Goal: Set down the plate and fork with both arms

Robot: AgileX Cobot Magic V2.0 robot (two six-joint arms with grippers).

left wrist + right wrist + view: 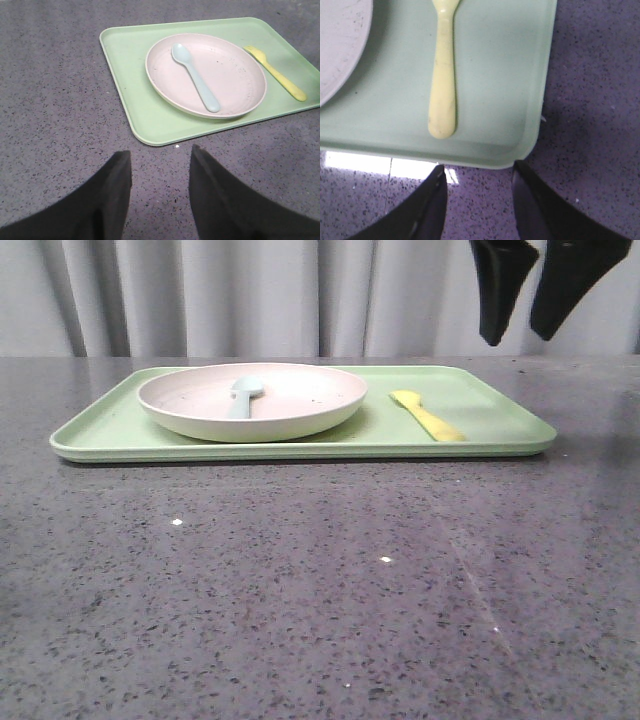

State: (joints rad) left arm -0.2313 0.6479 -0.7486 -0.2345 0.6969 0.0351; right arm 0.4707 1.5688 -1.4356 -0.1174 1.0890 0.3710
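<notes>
Item one, the plate [235,82]: we record it seated in the tray [130,95], ahead of our left gripper [161,167] and well apart from it, untouched by either arm. Contents: one pale blue spoon [196,76], lying inside with its bowl toward the plate's far side.

Item two, the fork [443,75]: lying flat on the tray floor just beside the plate, not touching it so far as we can tell. Its handle end sits directly ahead of our right gripper [479,172], a little to one side of the gap between the fingers.

Item three, grippers. Left: fingers spread, empty, held over bare table [50,125] short of the tray's near edge. Right: fingers likewise spread and empty, raised above the tray's corner; the front view shows it high over the far right end.

Step in hand, as we judge it: both pieces appear placed and the arms look clear of them. If the spoon's presence means the setting is unfinished, we cannot tell. Any next move would call only for keeping the fingers off the tray rim.
</notes>
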